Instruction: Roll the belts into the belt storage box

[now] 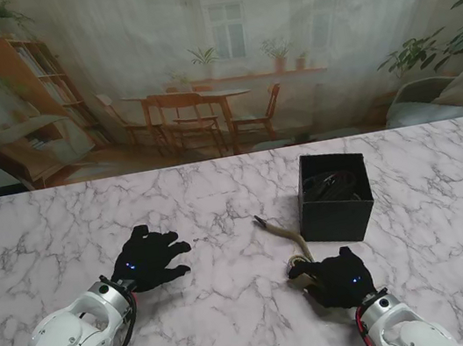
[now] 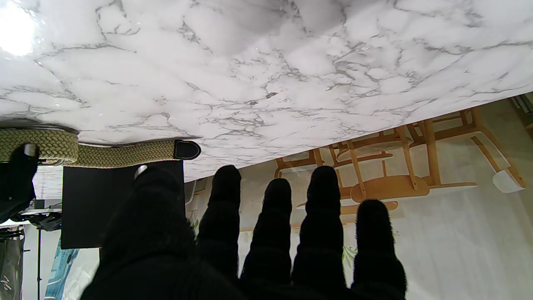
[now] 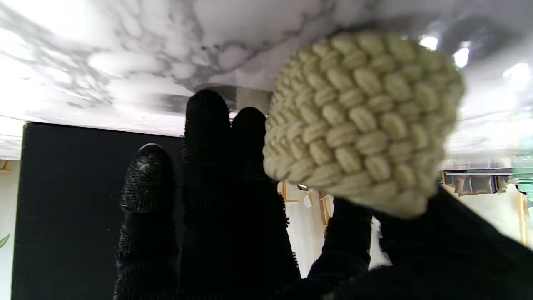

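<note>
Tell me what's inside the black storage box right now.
The black storage box holds something dark and coiled, probably a belt already rolled; its walls hide the rest. The braided tan belt lies outside on the table, its rolled end in the right hand.

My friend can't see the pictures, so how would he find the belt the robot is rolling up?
Find the black box on the right side of the marble table. Just to its left, nearer to me, a woven tan belt trails down to the right robot hand, which grips its rolled end. It's the only tan, braided strap lying on the table.
</note>
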### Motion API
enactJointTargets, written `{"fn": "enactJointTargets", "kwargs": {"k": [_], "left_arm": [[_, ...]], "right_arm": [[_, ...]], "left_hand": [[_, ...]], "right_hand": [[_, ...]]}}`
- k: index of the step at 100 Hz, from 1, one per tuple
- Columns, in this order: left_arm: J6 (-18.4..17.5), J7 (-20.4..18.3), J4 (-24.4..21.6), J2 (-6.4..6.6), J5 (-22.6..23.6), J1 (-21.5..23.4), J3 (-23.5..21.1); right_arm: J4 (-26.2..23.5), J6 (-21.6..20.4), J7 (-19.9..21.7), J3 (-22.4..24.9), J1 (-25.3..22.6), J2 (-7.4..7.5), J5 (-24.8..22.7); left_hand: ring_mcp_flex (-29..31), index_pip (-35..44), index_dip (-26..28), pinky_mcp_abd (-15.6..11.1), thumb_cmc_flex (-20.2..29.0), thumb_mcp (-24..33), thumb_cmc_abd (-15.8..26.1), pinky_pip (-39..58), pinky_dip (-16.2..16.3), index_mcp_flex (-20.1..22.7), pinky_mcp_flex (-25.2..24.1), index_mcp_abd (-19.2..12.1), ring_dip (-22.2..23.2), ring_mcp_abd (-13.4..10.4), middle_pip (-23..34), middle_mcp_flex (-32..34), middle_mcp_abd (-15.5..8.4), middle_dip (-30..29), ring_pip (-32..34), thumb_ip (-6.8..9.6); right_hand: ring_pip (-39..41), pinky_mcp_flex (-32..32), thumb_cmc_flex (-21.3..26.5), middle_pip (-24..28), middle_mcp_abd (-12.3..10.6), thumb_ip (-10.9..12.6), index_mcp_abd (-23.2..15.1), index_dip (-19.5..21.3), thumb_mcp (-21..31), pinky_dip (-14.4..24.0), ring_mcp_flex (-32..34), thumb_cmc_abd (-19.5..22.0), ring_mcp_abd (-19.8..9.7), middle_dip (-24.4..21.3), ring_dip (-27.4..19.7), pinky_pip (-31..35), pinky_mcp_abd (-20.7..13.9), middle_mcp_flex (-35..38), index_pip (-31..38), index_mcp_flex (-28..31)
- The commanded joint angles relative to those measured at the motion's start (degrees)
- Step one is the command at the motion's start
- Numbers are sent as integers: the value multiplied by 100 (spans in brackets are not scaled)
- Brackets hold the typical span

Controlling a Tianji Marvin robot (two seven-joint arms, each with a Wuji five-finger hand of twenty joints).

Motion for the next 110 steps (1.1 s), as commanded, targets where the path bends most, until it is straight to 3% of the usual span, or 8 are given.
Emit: {"fn": "enactJointTargets", "kwargs": {"k": [1,5,12,17,27,56,88,110], "left_arm": [[2,-71,13,-14,-15,-8,25],[0,-68,15,-14,-18,-10,26],[0,-63,19,-14,-20,-12,26],[1,-64,19,-15,-21,-12,25],[-3,-64,20,-15,-24,-13,26],[-13,-86,23,-13,-31,-20,33],[-4,-97,27,-13,-33,-26,31],[3,-107,28,-12,-29,-31,37]], "right_arm": [[42,-77,84,-16,-35,20,-26],[11,-139,126,16,-51,33,-61],[-74,-255,257,93,-104,53,-108],[-161,-348,398,167,-156,66,-129],[-389,-568,755,346,-278,80,-101],[-1343,-1350,2429,1024,-722,175,-110],[-1830,-1694,3466,1372,-952,235,-62],[-1919,-1686,3650,1436,-1022,237,47]], "left_hand": [[-40,-106,-76,229,-117,-83,265,-168,100,-146,-97,10,4,31,-53,-239,-6,-20,-101,103],[-46,-105,-76,221,-108,-78,269,-167,100,-144,-97,1,4,24,-51,-240,-8,-20,-102,105],[-36,-101,-75,222,-105,-80,267,-169,99,-135,-95,6,6,26,-50,-241,-7,-20,-97,104],[-49,-103,-77,226,-110,-82,270,-171,98,-141,-100,16,5,32,-51,-246,1,-20,-102,104],[-45,-104,-78,225,-108,-80,272,-172,98,-143,-100,20,5,27,-47,-240,0,-19,-100,105],[-45,-110,-82,222,-118,-84,279,-173,97,-151,-99,24,4,29,-47,-239,-4,-21,-103,104],[-45,-115,-85,225,-114,-81,282,-183,93,-156,-105,29,1,28,-52,-237,0,-24,-108,106],[-41,-118,-86,226,-111,-81,286,-181,94,-158,-97,24,1,29,-53,-235,-11,-24,-107,106]], "right_hand": [[-224,-125,846,-104,-846,53,-3,203,709,-12,184,274,-408,-27,16,-55,192,621,221,485],[-387,-192,399,-436,-791,-430,256,-542,405,16,117,-235,-432,-118,1,-121,132,652,646,752],[-553,-251,-450,-736,-804,-325,971,-821,117,34,10,-446,-464,-200,-39,-164,77,616,685,1277],[-651,-302,-1223,-862,-814,154,1706,285,25,80,-83,-384,-485,-162,-31,-196,-1,540,40,1714],[-832,-475,-1638,-1039,-776,211,2302,575,-469,101,-344,-249,-446,-207,-91,-237,-149,246,-314,1511],[-1513,-926,-1436,-1792,-638,359,3257,651,-874,36,-1249,-258,-474,-488,-408,-635,-582,-881,-1353,398],[-2203,-1480,-855,-2415,-235,1181,3676,1004,3130,-273,-2394,-1587,-321,-860,-857,-1224,-865,-2231,-2318,-311],[-2376,-1806,-1546,-2861,113,950,3618,1125,1621,-198,-2974,-841,-87,-1169,-987,-1443,-594,-2962,-2668,-354]]}}
